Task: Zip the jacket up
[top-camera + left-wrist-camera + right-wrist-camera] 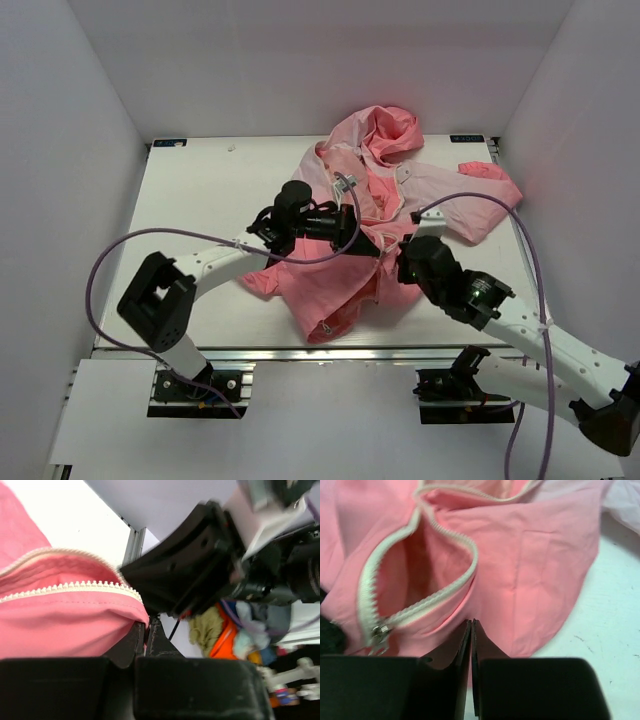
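Jacket (430,190) lies crumpled on the surface (200,190), with the hood on the far side of both end effectors and the open front toward them. The left end effector (352,228) and the right end effector (402,252) meet over its middle, near each other.

In the right wrist view the fingers are pressed together, and I judge that they pinch the pink cloth just under the white zipper (470,550). The slider (380,631) sits a little to the left of those fingertips, low on the track. Beyond it the two rows of teeth spread apart in a wide loop, so almost nothing is closed yet. In the left wrist view the fingers are also together, with a fold of cloth caught between them, and one row of teeth runs just above them.

I think the step in hand is the holding of the front, not the pulling. For the next move one end effector must release the cloth and take the slider or its tab, which is small, so the approach must be exact. The other one should hold the cloth below the slider tight. The two rows of teeth must also come side by side, otherwise the slider can jam.
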Robot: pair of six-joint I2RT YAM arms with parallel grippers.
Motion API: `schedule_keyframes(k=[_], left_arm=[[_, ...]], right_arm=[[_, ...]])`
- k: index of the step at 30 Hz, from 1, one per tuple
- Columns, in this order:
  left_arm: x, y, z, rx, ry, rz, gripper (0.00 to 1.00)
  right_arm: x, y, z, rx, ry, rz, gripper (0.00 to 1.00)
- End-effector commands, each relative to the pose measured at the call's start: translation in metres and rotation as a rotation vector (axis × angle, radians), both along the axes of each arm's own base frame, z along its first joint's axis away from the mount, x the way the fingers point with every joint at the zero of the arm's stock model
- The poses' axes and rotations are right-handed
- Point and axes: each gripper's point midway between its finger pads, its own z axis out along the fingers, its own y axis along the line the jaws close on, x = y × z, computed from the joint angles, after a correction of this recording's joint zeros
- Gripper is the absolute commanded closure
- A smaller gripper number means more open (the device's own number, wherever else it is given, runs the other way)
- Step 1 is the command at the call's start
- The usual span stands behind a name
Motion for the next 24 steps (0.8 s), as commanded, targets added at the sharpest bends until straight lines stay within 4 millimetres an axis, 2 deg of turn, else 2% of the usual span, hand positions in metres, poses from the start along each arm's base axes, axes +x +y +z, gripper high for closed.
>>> schedule_keyframes(k=[1, 2, 4, 6, 7, 8, 9, 13, 15, 17, 21, 22, 24], left_arm=[[0.017, 0.005, -0.005, -0.013, 0.139, -0.031, 1.00], [0.027, 0.010, -0.021, 0.001, 0.237, -0.013, 1.00], [0.034, 0.014, -0.033, 0.006, 0.273, -0.001, 1.00], [0.036, 0.017, -0.060, 0.066, 0.323, 0.021, 1.00], [0.034, 0.019, -0.067, 0.080, 0.336, 0.013, 1.00], [0.030, 0.021, -0.078, 0.096, 0.357, 0.005, 1.00], [0.027, 0.022, -0.080, 0.088, 0.352, -0.009, 1.00], [0.008, 0.031, -0.095, 0.098, 0.391, -0.067, 1.00], [-0.004, 0.038, -0.101, 0.095, 0.403, -0.095, 1.00], [-0.014, 0.042, -0.104, 0.096, 0.419, -0.125, 1.00], [-0.027, 0.051, -0.107, 0.092, 0.422, -0.143, 1.00], [-0.030, 0.053, -0.106, 0.090, 0.422, -0.148, 1.00], [-0.031, 0.054, -0.101, 0.079, 0.415, -0.154, 1.00]], right_arm=[[0.026, -0.001, 0.005, 0.103, -0.003, -0.024, 0.92], [0.031, -0.002, -0.003, 0.124, 0.029, 0.006, 0.92], [0.039, 0.001, -0.012, 0.131, 0.048, 0.034, 0.90], [0.047, 0.010, -0.012, 0.151, 0.036, 0.090, 0.87], [0.051, 0.013, -0.019, 0.144, 0.052, 0.105, 0.86], [0.055, 0.019, -0.016, 0.165, 0.050, 0.136, 0.86], [0.058, 0.021, -0.024, 0.148, 0.075, 0.152, 0.85], [0.057, 0.022, -0.032, 0.137, 0.122, 0.196, 0.79], [0.046, 0.028, -0.026, 0.154, 0.126, 0.263, 0.72], [0.036, 0.030, -0.019, 0.172, 0.125, 0.297, 0.70], [0.013, 0.028, 0.005, 0.200, 0.084, 0.371, 0.58], [0.005, 0.028, 0.006, 0.178, 0.085, 0.423, 0.57], [-0.022, 0.042, 0.019, 0.226, 0.086, 0.588, 0.54]])
